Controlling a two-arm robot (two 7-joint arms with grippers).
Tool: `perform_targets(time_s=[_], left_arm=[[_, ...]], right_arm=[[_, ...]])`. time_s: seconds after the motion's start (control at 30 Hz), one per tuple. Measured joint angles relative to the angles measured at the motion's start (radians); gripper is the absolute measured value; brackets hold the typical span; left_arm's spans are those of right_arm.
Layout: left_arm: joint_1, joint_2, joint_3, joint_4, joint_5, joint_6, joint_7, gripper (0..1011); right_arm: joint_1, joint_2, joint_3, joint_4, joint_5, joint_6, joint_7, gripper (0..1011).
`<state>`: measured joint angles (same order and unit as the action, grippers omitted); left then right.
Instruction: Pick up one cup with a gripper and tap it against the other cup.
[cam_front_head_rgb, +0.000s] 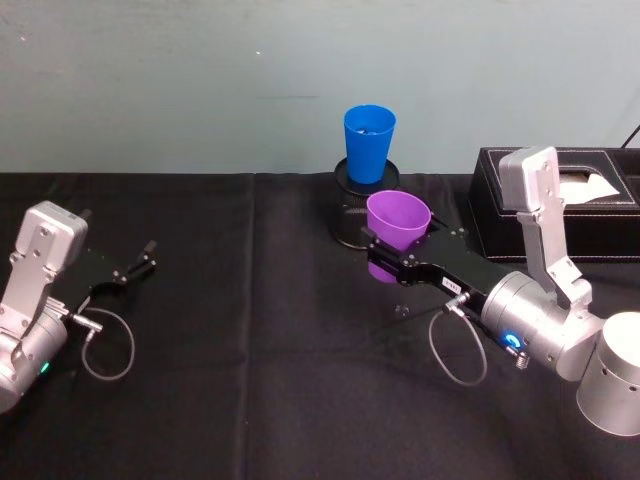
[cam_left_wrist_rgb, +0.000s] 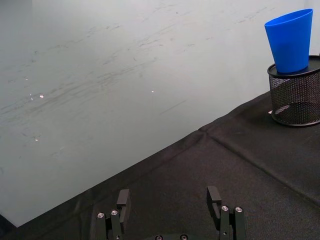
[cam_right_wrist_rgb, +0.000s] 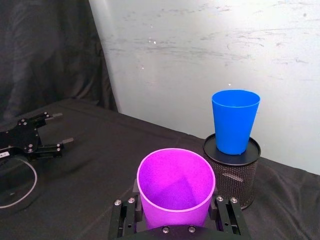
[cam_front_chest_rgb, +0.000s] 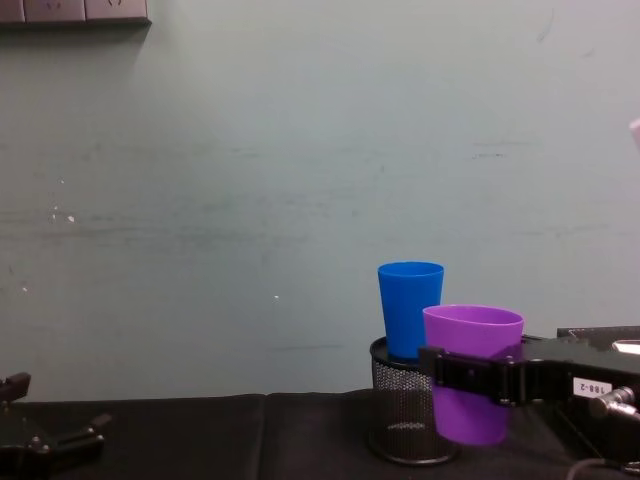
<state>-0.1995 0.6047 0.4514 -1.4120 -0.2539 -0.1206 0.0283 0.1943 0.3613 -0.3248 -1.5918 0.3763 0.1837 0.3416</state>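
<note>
My right gripper (cam_front_head_rgb: 385, 256) is shut on the purple cup (cam_front_head_rgb: 397, 225), holding it upright off the black tablecloth. Seen from the right wrist, the black fingers (cam_right_wrist_rgb: 226, 214) clamp the purple cup (cam_right_wrist_rgb: 175, 187) on both sides below its rim. The blue cup (cam_front_head_rgb: 368, 143) stands upright on top of a black mesh pen holder (cam_front_head_rgb: 350, 222) just behind it. The blue cup (cam_right_wrist_rgb: 234, 121) sits beyond and to one side of the purple one, with a gap between them. In the chest view the purple cup (cam_front_chest_rgb: 472, 350) partly overlaps the blue cup (cam_front_chest_rgb: 409, 305). My left gripper (cam_front_head_rgb: 135, 263) rests open at the far left.
A black tissue box (cam_front_head_rgb: 560, 200) stands at the back right, behind my right arm. A pale wall runs along the table's far edge. The left gripper (cam_left_wrist_rgb: 168, 200) has nothing between its fingers, and the mesh holder (cam_left_wrist_rgb: 295, 97) is far from it.
</note>
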Motion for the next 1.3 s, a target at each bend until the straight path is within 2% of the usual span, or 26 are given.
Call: perform_targets(time_s=[1.3], left_arm=[[0.000, 0.000, 0.000, 0.000, 0.000, 0.000, 0.000, 1000]], right_arm=[[-0.001, -0.001, 0.001, 0.001, 0.001, -0.002, 0.000, 716]])
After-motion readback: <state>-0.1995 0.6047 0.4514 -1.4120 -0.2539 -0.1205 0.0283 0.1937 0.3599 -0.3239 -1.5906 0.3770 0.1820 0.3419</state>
